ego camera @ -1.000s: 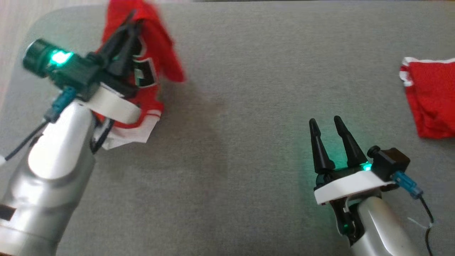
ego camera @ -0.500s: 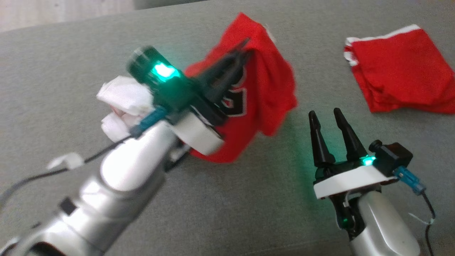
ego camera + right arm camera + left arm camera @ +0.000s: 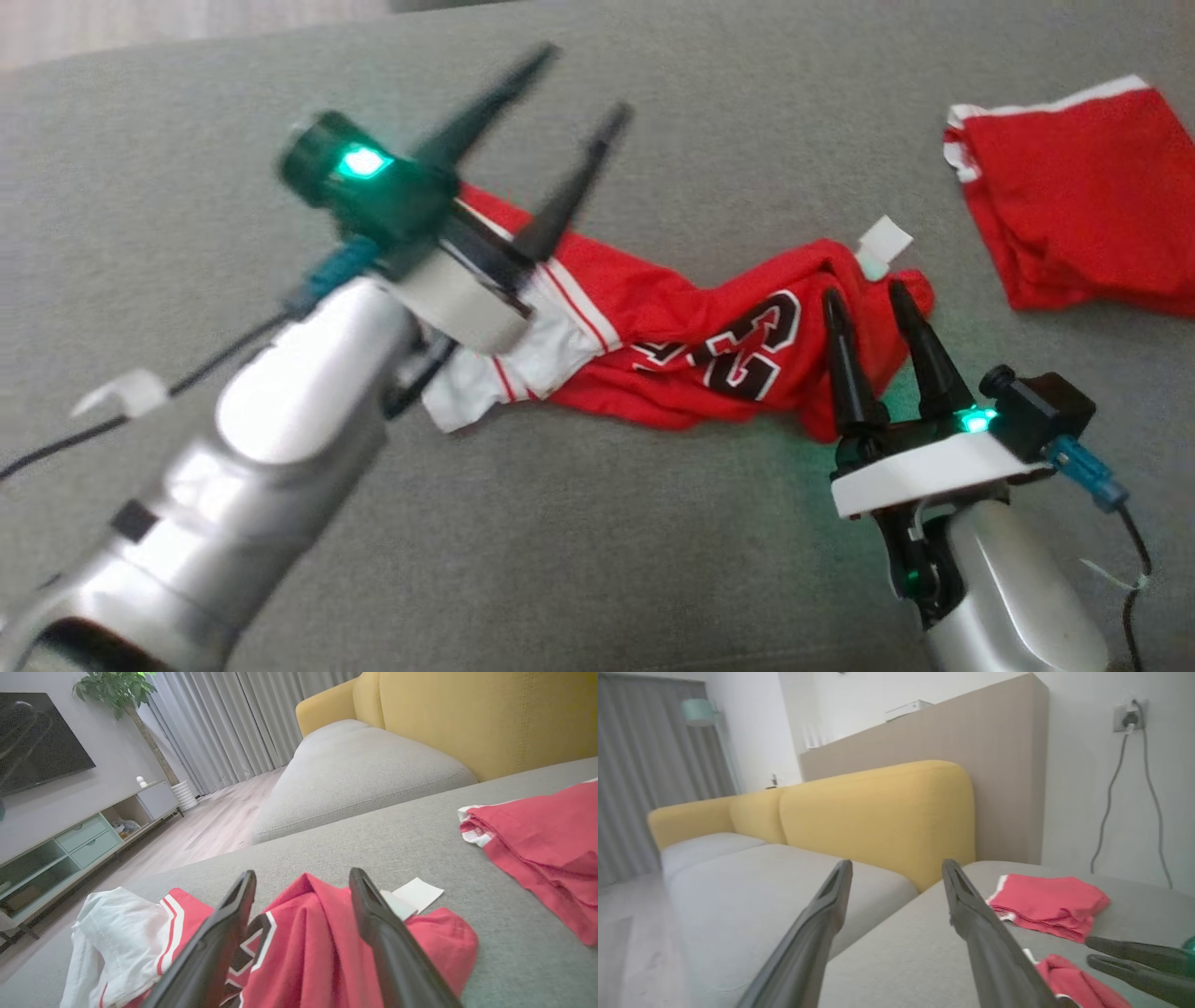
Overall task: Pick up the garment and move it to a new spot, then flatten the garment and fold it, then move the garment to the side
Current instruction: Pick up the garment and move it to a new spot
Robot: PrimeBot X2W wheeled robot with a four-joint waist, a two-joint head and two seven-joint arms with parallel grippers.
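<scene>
Mid-seat on the grey sofa cushion (image 3: 653, 523), the red garment (image 3: 709, 327) lies crumpled in a long bunch, with its white-trimmed end toward the left and its tag end toward the right. Left gripper (image 3: 586, 82) hovers above the white end, fingers spread, holding nothing. Right gripper (image 3: 864, 294) sits low at the tag end, fingers spread, tips over the cloth. A folded red piece (image 3: 1074, 196) lies near the far right edge. Judgement: relocation looks done; flattening in hand. Next move calls for pinching opposite edges and drawing them apart.
</scene>
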